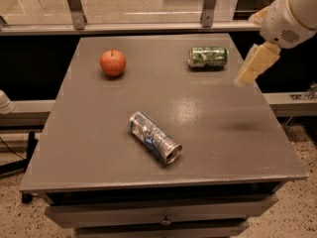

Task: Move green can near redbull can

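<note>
The green can (208, 57) lies on its side at the far right of the grey table (99, 133). The redbull can (155, 137), silver and blue, lies on its side near the table's front middle, its open end toward the front right. My gripper (249, 72) hangs above the table's right edge, a little to the right of the green can and apart from it. It holds nothing that I can see.
A red apple (113, 63) stands at the far left of the table. A metal railing with posts (74, 6) runs behind the table. A drawer front (163, 217) sits below the table's front edge.
</note>
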Motion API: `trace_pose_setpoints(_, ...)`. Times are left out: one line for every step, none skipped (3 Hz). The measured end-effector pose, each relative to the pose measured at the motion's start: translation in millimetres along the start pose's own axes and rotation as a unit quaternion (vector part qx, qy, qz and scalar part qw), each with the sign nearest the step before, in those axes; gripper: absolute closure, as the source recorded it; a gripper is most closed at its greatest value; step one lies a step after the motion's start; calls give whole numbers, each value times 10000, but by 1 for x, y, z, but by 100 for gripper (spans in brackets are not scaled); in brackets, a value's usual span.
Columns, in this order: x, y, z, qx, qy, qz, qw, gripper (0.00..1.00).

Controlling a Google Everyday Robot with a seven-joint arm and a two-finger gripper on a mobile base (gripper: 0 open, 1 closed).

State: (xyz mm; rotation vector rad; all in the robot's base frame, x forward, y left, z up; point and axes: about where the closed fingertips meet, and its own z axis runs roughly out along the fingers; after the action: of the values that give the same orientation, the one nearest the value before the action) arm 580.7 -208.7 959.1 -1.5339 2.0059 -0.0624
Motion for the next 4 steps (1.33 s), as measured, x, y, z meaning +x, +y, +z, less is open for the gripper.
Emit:
trace_pose_setpoints(-5,-42,38,109,-549,315,9979,0)
trace_pose_setpoints(-13,-71,73,82,-1040,613,9926,0)
trace_pose_setpoints(-18,-92,106,51,-1247,747,9894,0)
trace_pose_setpoints(-12,-102,138,-38,-1124,803,9904,0)
